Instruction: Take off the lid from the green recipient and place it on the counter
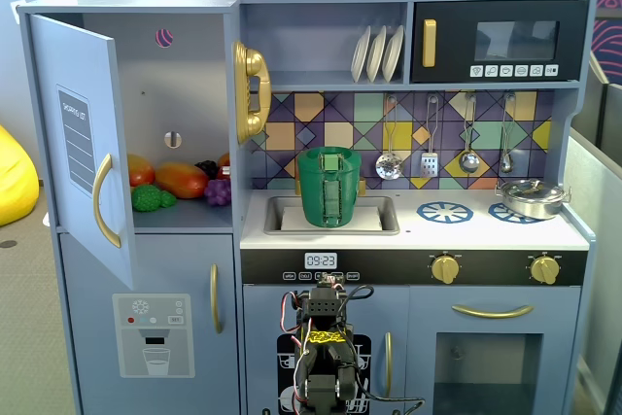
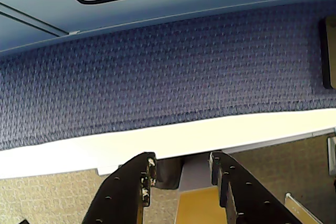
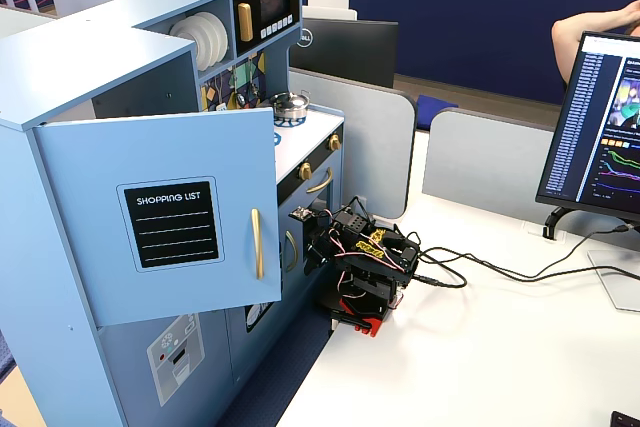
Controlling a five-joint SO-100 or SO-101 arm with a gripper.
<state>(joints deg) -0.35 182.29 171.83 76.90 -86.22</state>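
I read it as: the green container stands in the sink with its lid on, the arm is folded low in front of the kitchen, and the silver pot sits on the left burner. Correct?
Not quite. The silver pot sits on the right burner, as a fixed view shows. The green container does stand in the sink, and the arm is folded low.

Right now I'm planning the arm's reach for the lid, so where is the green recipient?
In a fixed view, the green recipient stands upright in the recessed sink, left of the blue burner rings and the silver pot.
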